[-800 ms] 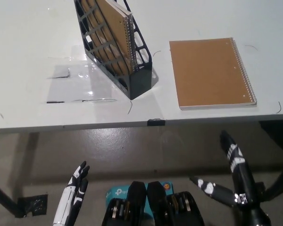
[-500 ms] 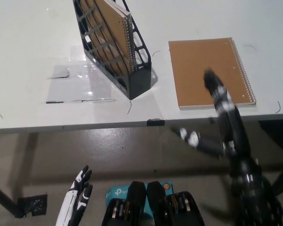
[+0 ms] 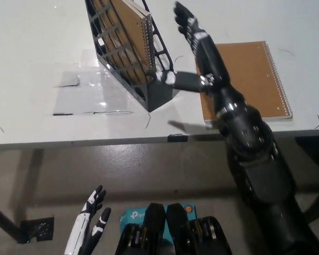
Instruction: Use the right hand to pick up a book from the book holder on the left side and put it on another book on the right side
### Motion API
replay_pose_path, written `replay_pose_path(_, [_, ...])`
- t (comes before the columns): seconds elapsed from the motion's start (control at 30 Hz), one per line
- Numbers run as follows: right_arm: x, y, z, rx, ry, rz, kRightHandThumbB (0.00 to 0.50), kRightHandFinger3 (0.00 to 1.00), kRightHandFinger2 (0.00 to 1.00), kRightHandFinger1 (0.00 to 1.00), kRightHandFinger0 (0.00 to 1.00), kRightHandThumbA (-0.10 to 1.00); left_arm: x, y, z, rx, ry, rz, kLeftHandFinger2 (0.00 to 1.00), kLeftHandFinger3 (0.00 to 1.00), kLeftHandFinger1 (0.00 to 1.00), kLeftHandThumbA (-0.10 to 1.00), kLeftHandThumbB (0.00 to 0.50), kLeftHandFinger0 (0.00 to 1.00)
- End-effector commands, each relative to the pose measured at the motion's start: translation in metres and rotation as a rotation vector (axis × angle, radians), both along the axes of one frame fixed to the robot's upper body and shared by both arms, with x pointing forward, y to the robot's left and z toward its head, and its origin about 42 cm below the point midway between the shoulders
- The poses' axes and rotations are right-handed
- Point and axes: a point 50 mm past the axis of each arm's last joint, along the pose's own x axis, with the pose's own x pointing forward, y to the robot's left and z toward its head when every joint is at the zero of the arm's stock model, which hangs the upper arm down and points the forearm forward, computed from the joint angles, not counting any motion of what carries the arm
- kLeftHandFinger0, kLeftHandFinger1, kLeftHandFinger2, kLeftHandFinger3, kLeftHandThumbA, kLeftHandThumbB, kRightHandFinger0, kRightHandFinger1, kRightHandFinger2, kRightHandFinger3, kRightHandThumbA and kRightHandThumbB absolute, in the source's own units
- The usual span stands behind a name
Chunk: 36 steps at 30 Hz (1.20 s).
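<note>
A black lattice book holder (image 3: 128,58) stands on the white table (image 3: 37,111), left of centre, with brown spiral-bound books (image 3: 128,37) leaning inside it. A second brown spiral notebook (image 3: 255,69) lies flat on the table to the right. My black right hand (image 3: 194,48) is raised over the table just right of the holder, open with fingers spread and holding nothing; its thumb reaches toward the holder's front corner. My white left hand (image 3: 87,226) hangs low at the bottom left, below the table edge, fingers apart.
A clear plastic sheet (image 3: 85,93) lies flat on the table left of the holder. The table's front edge (image 3: 95,139) runs across the middle of the picture. A black table leg (image 3: 2,220) shows at the bottom left.
My right arm has risen from below the table edge and swept up and left over the flat notebook, ending beside the book holder. The left hand has barely moved.
</note>
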Motion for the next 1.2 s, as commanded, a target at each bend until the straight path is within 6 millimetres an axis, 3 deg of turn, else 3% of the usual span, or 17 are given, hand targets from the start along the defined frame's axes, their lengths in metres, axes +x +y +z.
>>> replay_pose_path(0.0, [0.016, 0.023, 0.037, -0.031, -0.040, 0.040, 0.321, 1.00, 1.00, 1.00, 1.00, 1.00, 0.009, -0.002, 0.012, 0.007, -0.067, -0.008, 1.00, 1.00, 1.00, 0.93, 0.145, 1.00])
replay_pose_path(0.17, [0.030, 0.036, 0.042, -0.044, -0.008, 0.064, 0.331, 1.00, 1.00, 1.00, 1.00, 1.00, 0.011, -0.003, 0.015, 0.028, -0.075, -0.011, 1.00, 1.00, 1.00, 0.90, 0.135, 1.00])
replay_pose_path(0.57, [0.040, 0.053, 0.044, -0.067, 0.033, 0.094, 0.310, 1.00, 1.00, 1.00, 1.00, 1.00, 0.013, -0.003, 0.015, 0.040, -0.053, -0.027, 1.00, 1.00, 1.00, 0.81, 0.144, 1.00])
replay_pose_path(0.7, [0.047, 0.056, 0.043, -0.050, 0.070, 0.096, 0.271, 1.00, 1.00, 1.00, 1.00, 1.00, 0.012, -0.003, 0.016, 0.057, -0.064, -0.023, 1.00, 1.00, 1.00, 0.66, 0.102, 1.00])
replay_pose_path(0.83, [0.050, 0.056, 0.047, -0.052, 0.073, 0.091, 0.275, 1.00, 1.00, 1.00, 1.00, 1.00, 0.013, -0.004, 0.019, 0.064, -0.070, -0.015, 1.00, 1.00, 1.00, 0.47, 0.081, 1.00])
replay_pose_path(1.07, [0.056, 0.063, 0.049, -0.018, 0.134, 0.109, 0.295, 1.00, 1.00, 1.00, 1.00, 1.00, 0.013, -0.005, 0.020, 0.051, -0.069, -0.004, 1.00, 1.00, 1.00, 0.34, 0.101, 1.00])
replay_pose_path(1.17, [0.057, 0.066, 0.051, 0.051, 0.176, 0.126, 0.276, 1.00, 1.00, 1.00, 0.99, 1.00, 0.013, -0.005, 0.020, 0.041, -0.075, 0.002, 1.00, 1.00, 1.00, 0.30, 0.111, 1.00])
